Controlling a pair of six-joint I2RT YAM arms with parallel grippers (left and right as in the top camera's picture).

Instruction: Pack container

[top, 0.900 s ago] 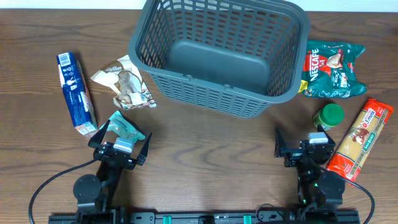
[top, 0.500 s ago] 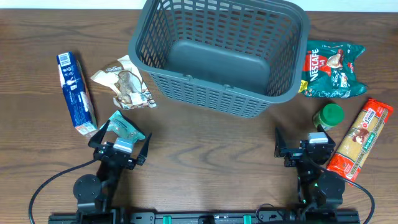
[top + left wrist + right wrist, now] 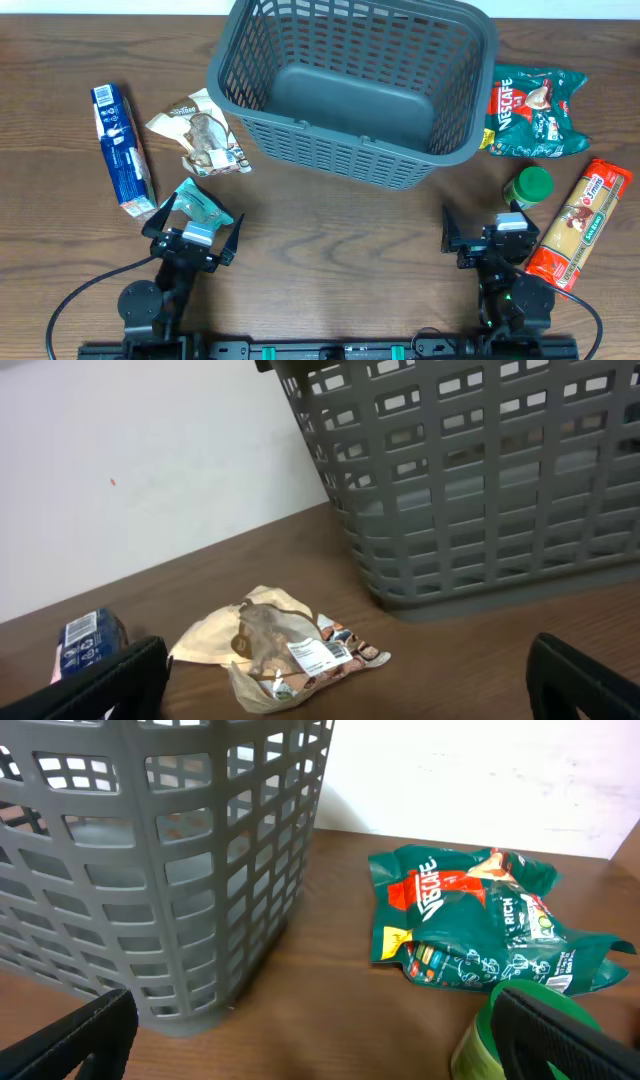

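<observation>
At the far middle of the worktop: the container, a large dark grey slotted basket, stands with nothing inside.
Container's long axis: runs left to right, with its right end swung slightly toward the robot.
Left hand: jaws spread wide and holding nothing. The container lies ahead and to its right.
Right hand: jaws spread wide and holding nothing. The container lies ahead and to its left.
Nearest goods: a teal packet sits just ahead of the left hand, and a green-lidded jar is just beside the right hand.
Nearer arm: roughly even, though the right hand looks slightly closer to the basket's near corner.
Stage: packing appears not yet begun.
</observation>
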